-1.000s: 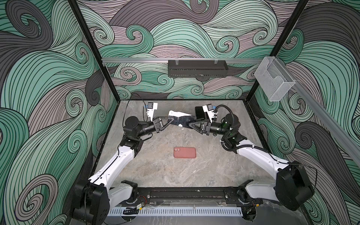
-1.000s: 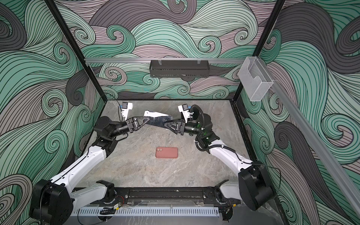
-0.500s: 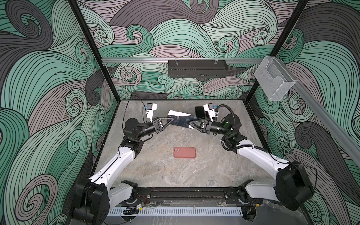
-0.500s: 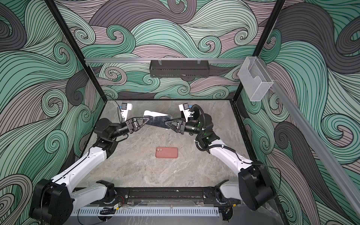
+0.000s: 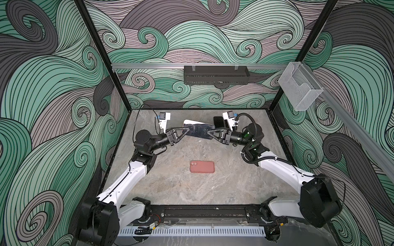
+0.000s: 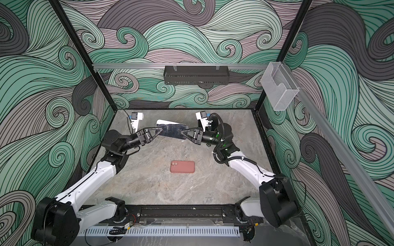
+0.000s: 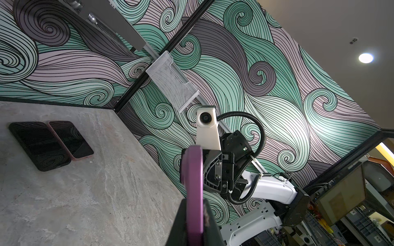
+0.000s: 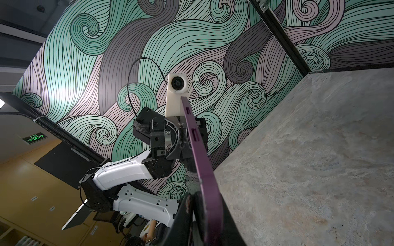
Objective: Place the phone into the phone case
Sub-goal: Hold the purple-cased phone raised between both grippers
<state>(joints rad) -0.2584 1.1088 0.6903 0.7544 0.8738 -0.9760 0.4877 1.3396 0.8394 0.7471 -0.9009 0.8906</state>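
Holding the purple-edged, glossy dark-screened phone [image 5: 197, 130] in mid-air between both arms: my left gripper [image 5: 186, 130] pinches one short end and my right gripper [image 5: 207, 132] is clamped on the other. The salmon-red phone case [image 5: 202, 167] lies flat on the grey stone-patterned table [image 5: 170, 187], nearer my bases and well apart from the phone.

Both top views were evenly, softly lit. A ceiling lamp [image 7: 365, 58] glared in the left wrist view; edges bowed.
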